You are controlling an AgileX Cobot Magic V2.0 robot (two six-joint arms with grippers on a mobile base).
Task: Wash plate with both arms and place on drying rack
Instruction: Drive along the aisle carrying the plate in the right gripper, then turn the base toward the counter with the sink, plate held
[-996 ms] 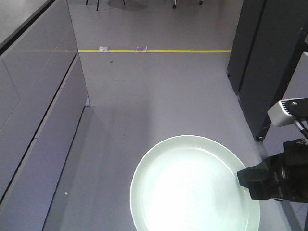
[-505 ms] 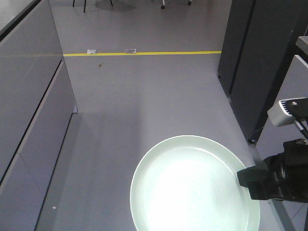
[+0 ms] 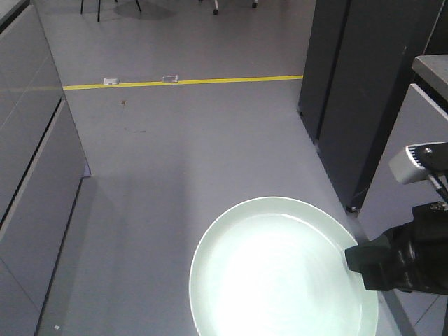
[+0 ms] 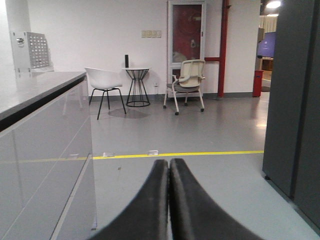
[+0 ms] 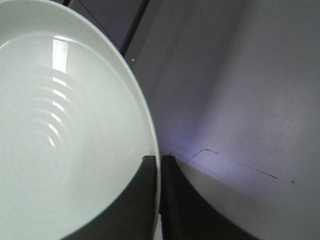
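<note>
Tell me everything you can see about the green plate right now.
The plate is round, pale mint green and glossy, ceramic by its look, with a low raised rim and faint concentric rings inside. Bright glare covers its middle in the front view, where its near edge is cut off. It is held roughly level, face up, above the grey floor. The right pincer is shut on its right rim; nothing else touches it.

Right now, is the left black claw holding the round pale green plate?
No, the left gripper is shut on nothing; the right gripper pinches the round pale green plate by its rim.
</note>
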